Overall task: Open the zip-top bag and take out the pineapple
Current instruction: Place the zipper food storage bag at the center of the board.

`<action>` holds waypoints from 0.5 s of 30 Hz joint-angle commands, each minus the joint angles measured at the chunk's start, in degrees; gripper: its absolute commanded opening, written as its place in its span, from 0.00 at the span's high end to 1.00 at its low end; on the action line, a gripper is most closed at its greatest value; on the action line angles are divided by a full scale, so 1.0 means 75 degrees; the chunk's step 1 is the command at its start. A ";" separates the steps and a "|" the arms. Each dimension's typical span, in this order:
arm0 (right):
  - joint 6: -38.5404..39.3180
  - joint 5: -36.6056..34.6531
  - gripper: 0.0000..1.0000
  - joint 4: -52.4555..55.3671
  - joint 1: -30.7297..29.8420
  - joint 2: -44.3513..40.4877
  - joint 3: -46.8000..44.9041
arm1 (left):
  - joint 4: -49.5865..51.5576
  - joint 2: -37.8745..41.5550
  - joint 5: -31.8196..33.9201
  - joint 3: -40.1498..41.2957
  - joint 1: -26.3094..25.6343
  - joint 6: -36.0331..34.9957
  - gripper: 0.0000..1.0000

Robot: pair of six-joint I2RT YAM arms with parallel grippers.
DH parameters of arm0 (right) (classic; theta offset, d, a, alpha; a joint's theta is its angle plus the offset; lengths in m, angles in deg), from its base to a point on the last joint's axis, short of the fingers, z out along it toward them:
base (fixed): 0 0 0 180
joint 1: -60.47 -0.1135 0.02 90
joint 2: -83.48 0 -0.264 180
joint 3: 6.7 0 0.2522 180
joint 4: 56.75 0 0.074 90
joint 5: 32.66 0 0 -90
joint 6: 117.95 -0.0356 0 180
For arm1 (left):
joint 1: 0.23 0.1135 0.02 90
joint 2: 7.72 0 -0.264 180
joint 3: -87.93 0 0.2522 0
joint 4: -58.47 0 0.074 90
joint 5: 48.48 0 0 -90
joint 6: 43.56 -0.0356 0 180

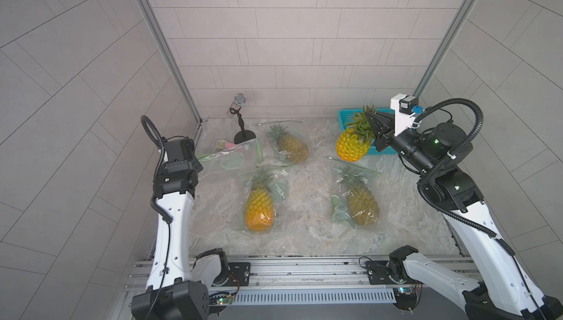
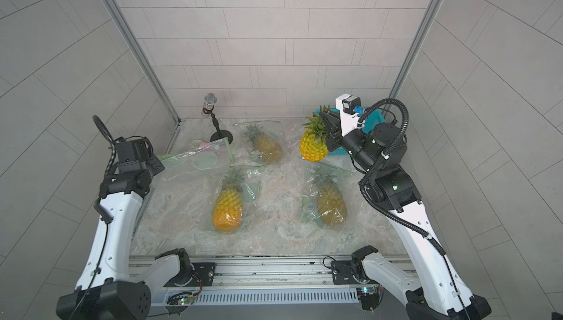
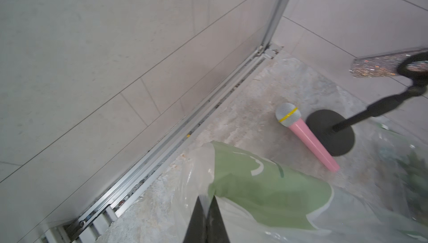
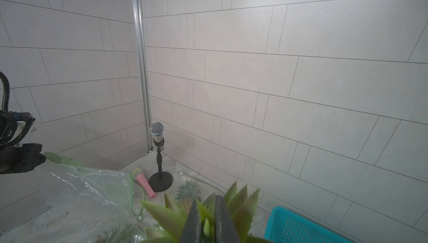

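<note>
Clear plastic with a green print sits between the jaws of the left gripper. The jaws are pressed fully together on one corner of the empty zip-top bag, which lies slack at the left side of the marbled table.

Just behind the bag a pink microphone lies on the table, touching the round base of a black stand that carries a silver microphone.

Toward the middle there are three other fruits, each closed in its own clear bag: the far bagged pineapple, the middle bagged pineapple and the right bagged pineapple.

Further right, the pineapple is outside any bag. It hangs by its green crown from the right gripper, whose jaws are almost closed around the leaves (the wrist view shows the leaves on both sides of the fingers). Its yellow body is in front of the left edge of the blue basket in the far right corner. I cannot tell if it touches the basket.
</note>
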 commanded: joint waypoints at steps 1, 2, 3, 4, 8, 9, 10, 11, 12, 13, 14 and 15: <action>-0.0151 0.0245 1.00 -0.0716 0.0079 -0.0077 0.0044 | 0.0126 0.0094 0.0294 0.0224 0.0266 0.0238 1.00; -0.0168 0.0274 1.00 -0.0714 0.0089 -0.0058 0.0044 | 0.0089 0.0123 0.0252 0.0289 0.0283 0.0306 1.00; -0.0183 0.0290 1.00 -0.0724 0.0089 -0.0036 0.0044 | 0.0028 0.0137 0.0119 0.0360 0.0299 0.0316 1.00; -0.0190 0.0289 1.00 -0.0715 0.0103 -0.0026 0.0044 | -0.0044 0.0141 -0.0019 0.0423 0.0311 0.0306 1.00; -0.0255 0.0258 1.00 -0.0706 0.0156 -0.0010 -0.0013 | -0.0226 0.0109 -0.0585 0.0369 0.0365 0.0125 0.67; -0.0278 0.0244 1.00 -0.0701 0.0179 -0.0004 -0.0035 | -0.0245 0.0104 -0.0709 0.0283 0.0366 0.0097 0.56; -0.0291 0.0231 1.00 -0.0683 0.0202 0.0007 -0.0044 | -0.0229 0.0098 -0.0853 0.0181 0.0366 0.0076 0.51; -0.0326 0.0246 1.00 -0.0659 0.0236 0.0028 -0.0041 | -0.0230 0.0089 -0.1080 0.0063 0.0369 0.0031 0.48; -0.0366 0.0259 1.00 -0.0625 0.0275 0.0060 -0.0038 | -0.0229 0.0090 -0.1233 -0.0062 0.0375 0.0028 0.42; -0.0402 0.0287 1.00 -0.0608 0.0299 0.0072 -0.0037 | -0.0229 0.0091 -0.1368 -0.0167 0.0376 0.0042 0.35; -0.0441 0.0321 1.00 -0.0596 0.0340 0.0112 -0.0038 | -0.0240 0.0061 -0.1567 -0.0290 0.0368 0.0029 0.30; -0.0476 0.0366 1.00 -0.0573 0.0362 0.0137 -0.0035 | -0.0247 0.0030 -0.1781 -0.0446 0.0366 -0.0002 0.27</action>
